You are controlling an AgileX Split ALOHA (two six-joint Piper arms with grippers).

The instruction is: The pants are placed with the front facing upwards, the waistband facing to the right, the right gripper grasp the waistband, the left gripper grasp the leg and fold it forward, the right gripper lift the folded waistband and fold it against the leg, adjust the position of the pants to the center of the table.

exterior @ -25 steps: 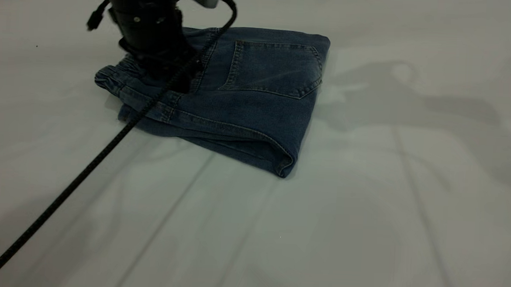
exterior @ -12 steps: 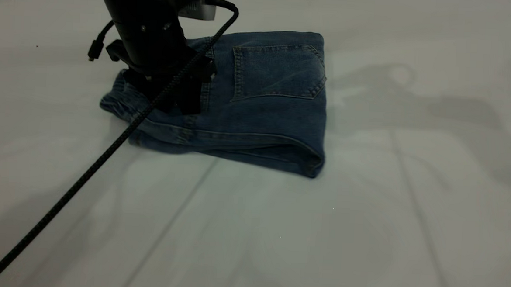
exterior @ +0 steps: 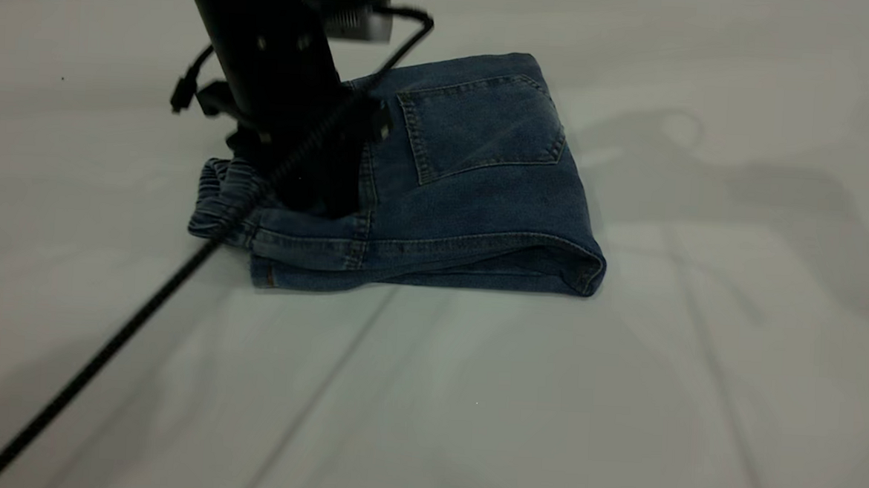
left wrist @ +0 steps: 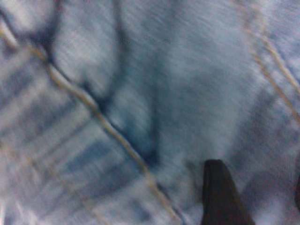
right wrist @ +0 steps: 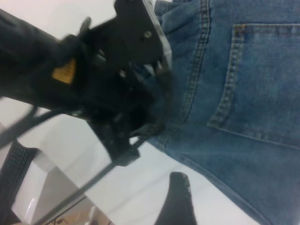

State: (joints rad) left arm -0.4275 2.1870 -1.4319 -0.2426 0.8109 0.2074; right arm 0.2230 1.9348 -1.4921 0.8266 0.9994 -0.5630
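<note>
Since a second ago, we see the one folded bundle of blue denim pants [exterior: 452, 185] swung counterclockwise and to the right on the white table [exterior: 619, 402]. At its nine o'clock, the black left gripper [exterior: 311, 185] presses the ruffled waistband [exterior: 221, 199]; we cannot tell its jaws.

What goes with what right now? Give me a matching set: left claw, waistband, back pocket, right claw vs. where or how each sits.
Things:
1. left claw
2. waistband
3. back pocket
4. right claw

Places or states:
A. faces up on the top layer
B. pressed down on the pants
C. over bare table, beside the denim
D. gathered, at the bundle's left end in the exterior view

Pairs: 1-B, 2-D, 3-A, 4-C
</note>
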